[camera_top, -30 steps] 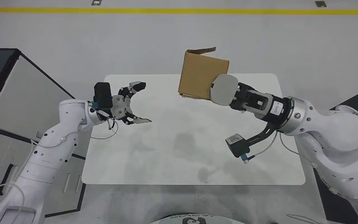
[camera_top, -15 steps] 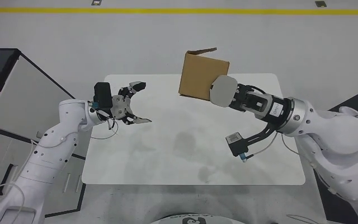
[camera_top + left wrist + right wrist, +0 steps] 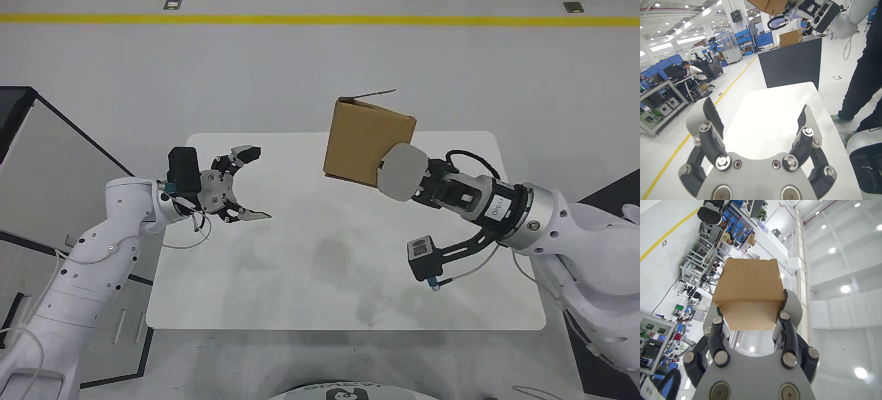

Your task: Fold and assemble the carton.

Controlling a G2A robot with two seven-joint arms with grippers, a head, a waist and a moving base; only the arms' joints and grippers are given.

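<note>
The right gripper (image 3: 386, 172) was clamped on the brown cardboard carton (image 3: 366, 138), with one finger on each of two opposite side walls. In the right wrist view the two fingers (image 3: 784, 306) pressed against the carton (image 3: 747, 281) near the end closest to the wrist, and the gripper (image 3: 750, 306) was spread about as wide as the box itself. The carton had a box shape with closed faces turned toward that camera. From the top view a thin flap edge stood up along its far upper side. The carton was held up off the white table (image 3: 300, 285), over the table's far right part and overlapping the far edge. The left wrist view showed the carton (image 3: 765, 5) high above the tabletop (image 3: 783, 94).

The left gripper (image 3: 258, 185) was spread wide with nothing between its fingers. It hung over the left side of the table, pointing across toward the right arm and well apart from the carton. In its own wrist view the gripper (image 3: 756, 108) showed its two ribbed dark pads (image 3: 712, 113) far apart, with bare tabletop between them.

Beyond the table stood a black cabinet (image 3: 791, 62) with flat cartons stacked on top (image 3: 791, 37). A yellow floor line (image 3: 300, 18) ran past the far side of the table.
</note>
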